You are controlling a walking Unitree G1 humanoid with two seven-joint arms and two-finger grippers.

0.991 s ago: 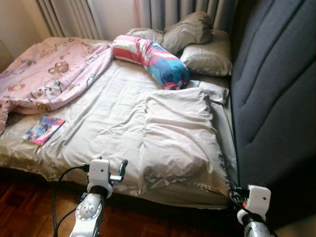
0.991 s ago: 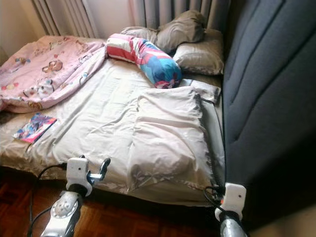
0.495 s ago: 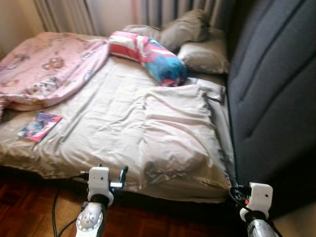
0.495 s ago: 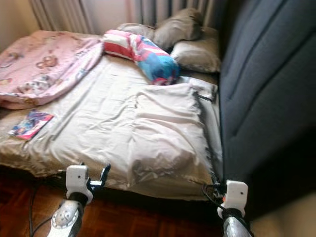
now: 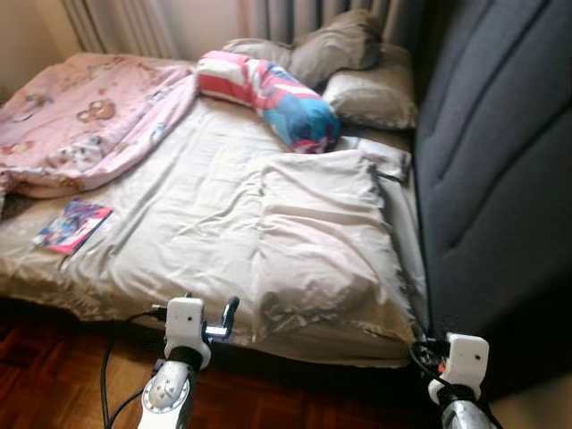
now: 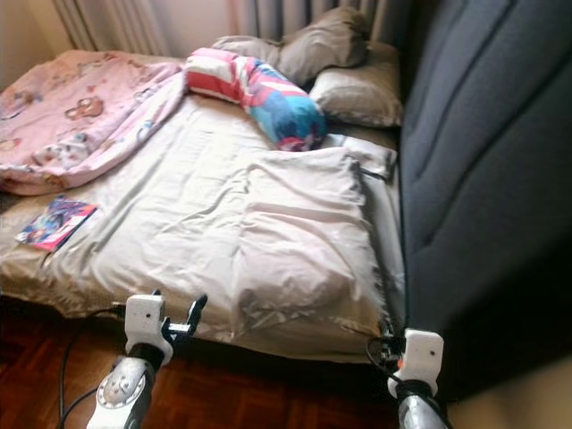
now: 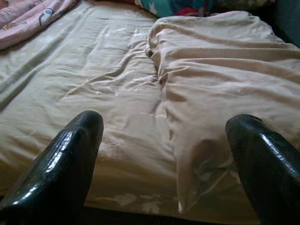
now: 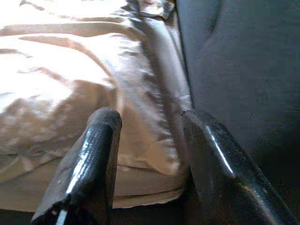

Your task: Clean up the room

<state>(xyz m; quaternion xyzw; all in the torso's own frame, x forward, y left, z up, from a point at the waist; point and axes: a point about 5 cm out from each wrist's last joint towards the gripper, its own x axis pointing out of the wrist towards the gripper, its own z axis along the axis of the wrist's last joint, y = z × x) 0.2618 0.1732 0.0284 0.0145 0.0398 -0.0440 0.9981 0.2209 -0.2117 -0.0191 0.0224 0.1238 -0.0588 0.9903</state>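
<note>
A bed with a creased beige sheet [image 5: 192,210] lies before me. On it rest a crumpled pink blanket [image 5: 85,121] at the far left, a striped red and blue bolster [image 5: 273,98], grey pillows [image 5: 362,76] by the curtains and a large beige pillow [image 5: 326,241] at the near right. A colourful book [image 5: 73,223] lies near the left edge. My left gripper [image 7: 166,123] hangs open at the bed's near edge, facing the sheet and the beige pillow. My right gripper [image 8: 151,116] is open, low at the bed's near right corner beside the dark panel.
A tall dark grey padded panel [image 5: 496,152] stands along the bed's right side. Dark wooden floor [image 5: 54,375] runs under the near edge of the bed. Curtains [image 5: 134,22] hang behind the bed's far end. A black cable [image 5: 112,357] loops from my left arm.
The whole picture has shifted a little as the camera moved. Nothing on the bed has moved, and both grippers stay low at the near edge.
</note>
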